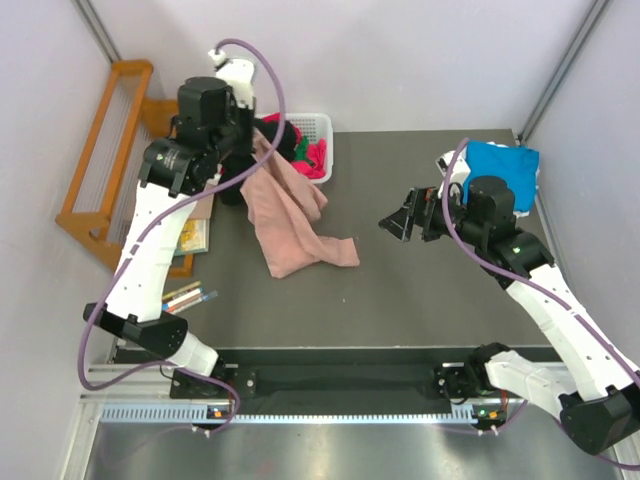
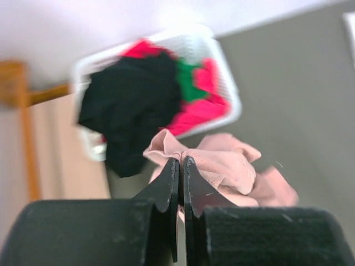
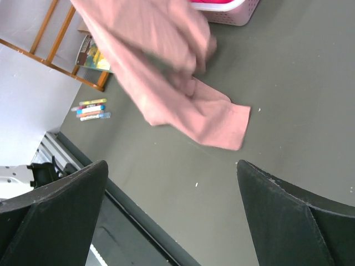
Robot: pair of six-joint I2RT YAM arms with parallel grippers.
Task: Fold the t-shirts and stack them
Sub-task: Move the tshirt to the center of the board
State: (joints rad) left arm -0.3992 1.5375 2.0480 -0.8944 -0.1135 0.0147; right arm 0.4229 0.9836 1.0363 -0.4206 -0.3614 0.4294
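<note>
The left tool [image 2: 181, 163], clamped on the dusty salmon-pink cloth t-shirt [image 1: 290, 215] trailing onto the dark grey surface [image 1: 420, 300], would best drag it flat while the right tool [image 1: 400, 222], jaws apart, pins the free corner.

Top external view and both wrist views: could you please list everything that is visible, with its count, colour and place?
pink t-shirt: 1, dusty salmon-pink, lifted at its top near the basket, lower end lying on the table
blue t-shirt: 1, bright blue, far right corner of the table
t-shirts in basket: count unclear, black, magenta and green, piled together
basket: 1, white slatted, far edge of the table
table: 1, dark grey
wooden rack: 1, orange-brown, left of the table
booklet: 1, yellowish, beside the rack
pens: several, mixed colours, near left edge
left tool: 1, black, shut on the pink t-shirt
right tool: 1, black, open, above the table's right half
</note>
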